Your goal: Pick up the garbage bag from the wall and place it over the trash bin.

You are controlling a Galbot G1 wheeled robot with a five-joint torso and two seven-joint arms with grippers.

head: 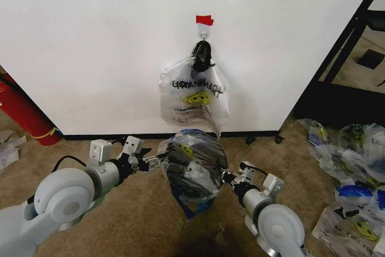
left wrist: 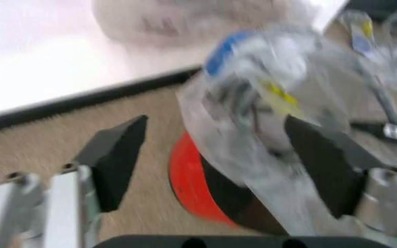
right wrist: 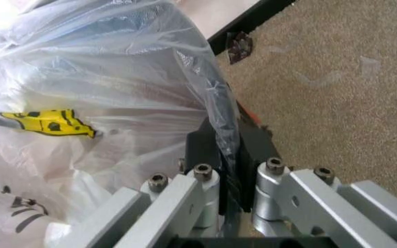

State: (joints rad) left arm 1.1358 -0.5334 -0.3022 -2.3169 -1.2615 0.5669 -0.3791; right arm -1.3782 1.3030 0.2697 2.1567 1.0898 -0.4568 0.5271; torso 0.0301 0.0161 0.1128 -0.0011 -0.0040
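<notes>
Right gripper: pinching the garbage bag film; thin plastic could tear or slip out.
Left gripper: spread, bag between the jaws, unheld.
Trash bin: under the bag, half-covered; could tip.

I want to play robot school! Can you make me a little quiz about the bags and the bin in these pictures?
1. True or false: the garbage bag is draped over the trash bin.
2. Which gripper is pinching the bag's plastic? A) the left gripper B) the right gripper C) neither
3. Fill in the blank: another bag with dark letters hangs from a hook on the ____.

Key:
1. True. The bag lies over the bin, between the two grippers.
2. B. The right gripper's fingers are closed on a fold of plastic; the left gripper's fingers are spread apart beside the bag.
3. Wall.
</notes>
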